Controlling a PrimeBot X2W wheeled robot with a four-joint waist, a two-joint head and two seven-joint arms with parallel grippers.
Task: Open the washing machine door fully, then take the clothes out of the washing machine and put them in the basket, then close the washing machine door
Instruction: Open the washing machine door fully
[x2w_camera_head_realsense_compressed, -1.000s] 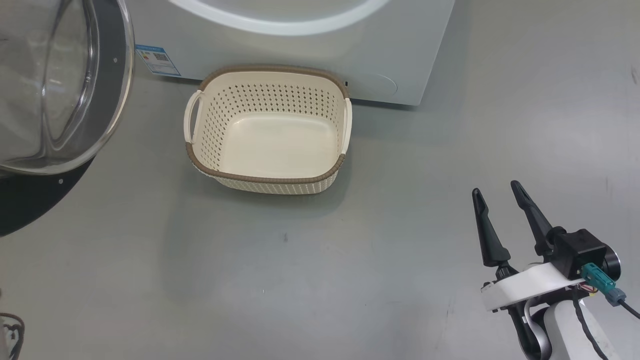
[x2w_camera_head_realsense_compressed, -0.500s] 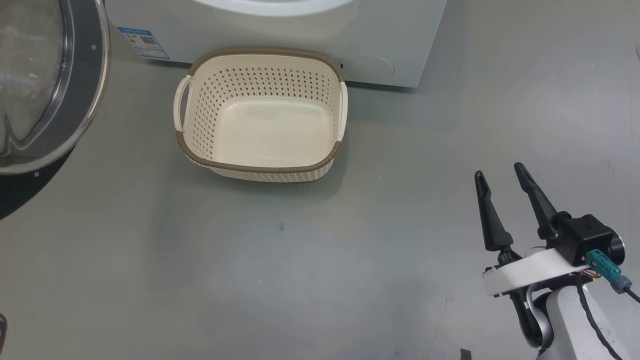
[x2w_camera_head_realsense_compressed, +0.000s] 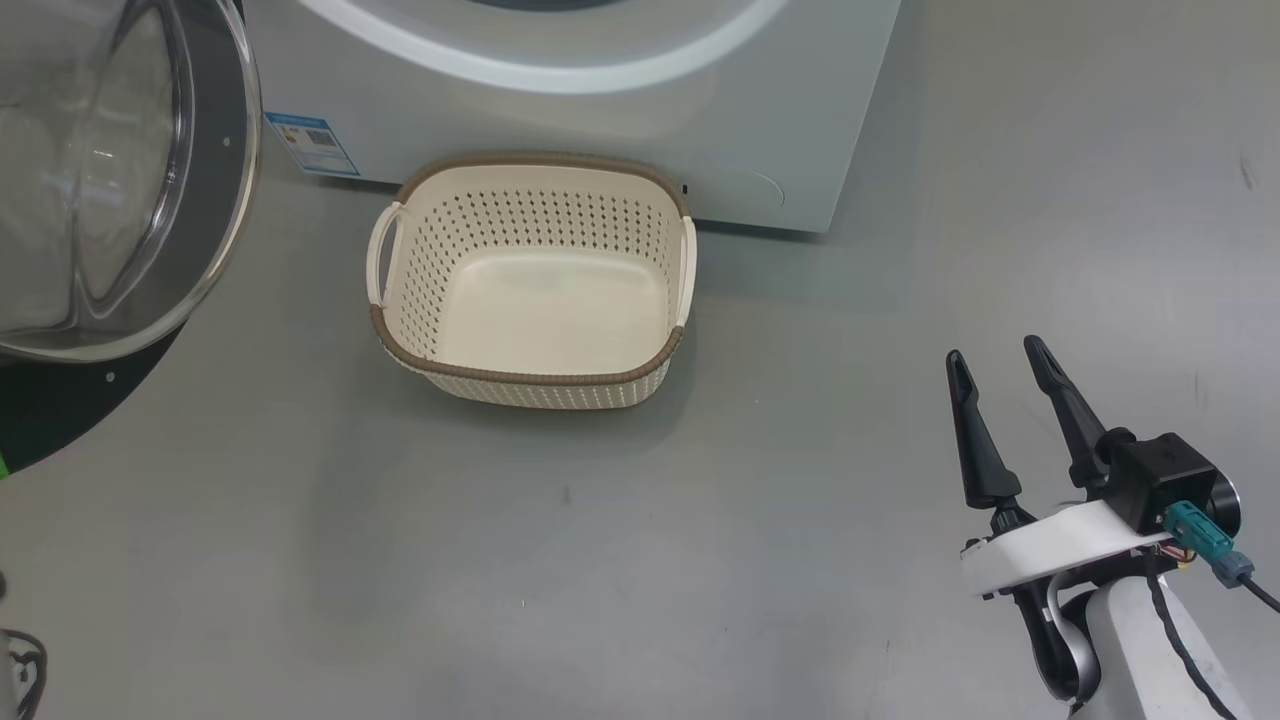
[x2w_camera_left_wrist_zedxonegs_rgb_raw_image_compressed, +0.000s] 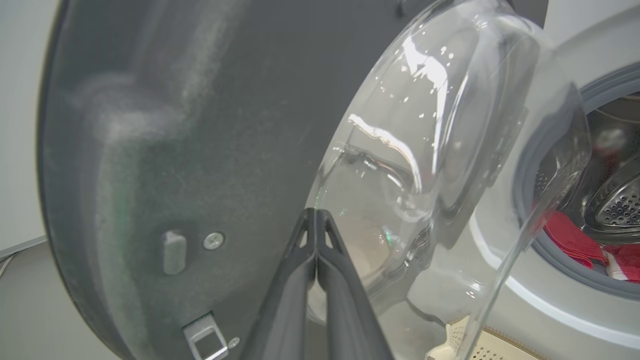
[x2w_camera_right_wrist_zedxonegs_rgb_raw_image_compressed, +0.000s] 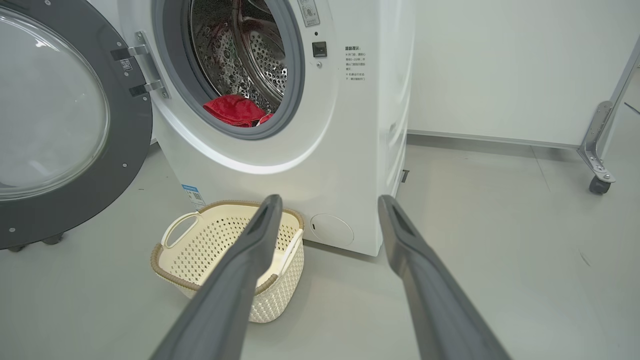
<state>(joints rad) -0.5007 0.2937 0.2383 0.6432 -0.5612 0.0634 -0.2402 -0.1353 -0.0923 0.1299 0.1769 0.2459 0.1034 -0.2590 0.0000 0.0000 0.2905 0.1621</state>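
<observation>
Starting big, we tag the washing machine (x2w_camera_right_wrist_zedxonegs_rgb_raw_image_compressed: 350, 125): white front-loader on the grey floor (x2w_camera_head_realsense_compressed: 700, 550), drum (x2w_camera_right_wrist_zedxonegs_rgb_raw_image_compressed: 250, 50) uncovered. (A)

Agreed. Next the washing machine door (x2w_camera_right_wrist_zedxonegs_rgb_raw_image_compressed: 127, 150), hanging on its hinges (x2w_camera_right_wrist_zedxonegs_rgb_raw_image_compressed: 135, 52) left of the drum in the right wrist view; we judge it about fully open. It's rigid and heavyish, with a glossy rim and a glass bowl (x2w_camera_right_wrist_zedxonegs_rgb_raw_image_compressed: 50, 115) we shouldn't knock. (B)

Then the basket (x2w_camera_head_realsense_compressed: 530, 375), on the floor just in front of the machine, below the drum, nothing in it. Light, stiff plastic; we'd leave it there. (A)

The clothes (x2w_camera_right_wrist_zedxonegs_rgb_raw_image_compressed: 232, 110): red heap low in the drum, at the front lip behind the grey gasket (x2w_camera_right_wrist_zedxonegs_rgb_raw_image_compressed: 295, 90). Soft, light, limp. We'd pinch a raised fold on top and expect it to drape, maybe drag on the gasket. (B)

Grippers. Left gripper (x2w_camera_left_wrist_zedxonegs_rgb_raw_image_compressed: 316, 220): fingers pressed together, nothing between them, tips close to the door's inner face; touching or not, we cannot tell. Right gripper (x2w_camera_head_realsense_compressed: 993, 349): fingers spread wide, holding nothing, over bare floor well right of the basket. (A)

Writing: blue label (x2w_camera_head_realsense_compressed: 312, 142) low on the machine front, with what looks like a code square, text too small. Black printed lines (x2w_camera_right_wrist_zedxonegs_rgb_raw_image_compressed: 356, 62) right of the drum look like Chinese characters, unreadable to us. No brand we can make out. (B)
</observation>
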